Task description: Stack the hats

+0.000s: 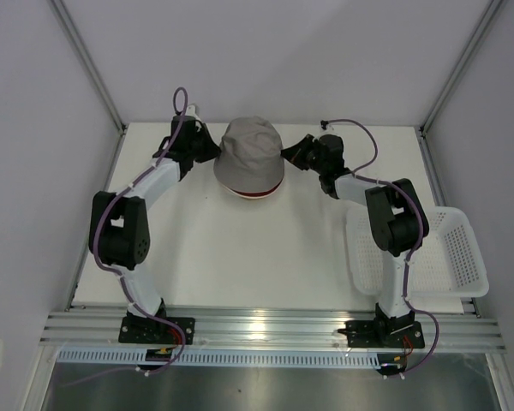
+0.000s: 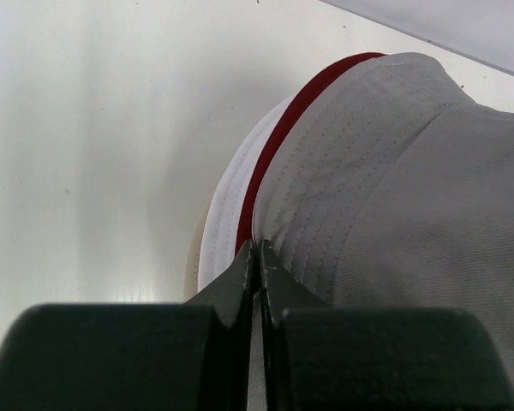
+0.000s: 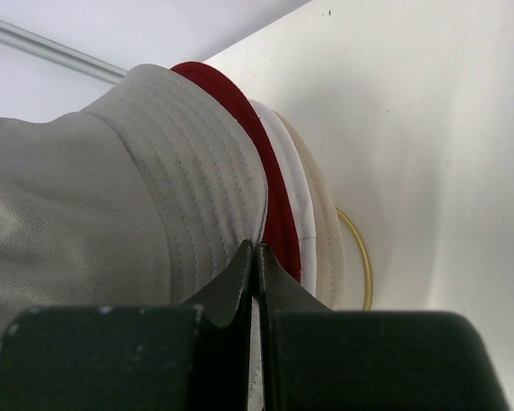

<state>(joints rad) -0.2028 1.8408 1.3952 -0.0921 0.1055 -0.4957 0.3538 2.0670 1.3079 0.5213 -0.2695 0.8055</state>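
Note:
The grey hat (image 1: 250,152) sits on top of the dark red hat (image 1: 255,196), the cream-white hat (image 1: 230,190) and the beige hat at the back middle of the table. Only the rims of the lower three show. My left gripper (image 1: 216,152) is shut on the grey hat's left brim, and my right gripper (image 1: 284,156) is shut on its right brim. In the left wrist view the gripper (image 2: 257,248) pinches the grey brim (image 2: 394,197) above the red rim (image 2: 295,116) and the white rim (image 2: 225,218). In the right wrist view the gripper (image 3: 255,248) pinches the grey brim (image 3: 154,197) beside the red rim (image 3: 278,205) and the cream-white rim (image 3: 313,201).
A gold wire ring (image 3: 361,257) of the stand shows under the stack. A white mesh basket (image 1: 450,248) sits at the table's right edge beside the right arm. White walls close in the back and sides.

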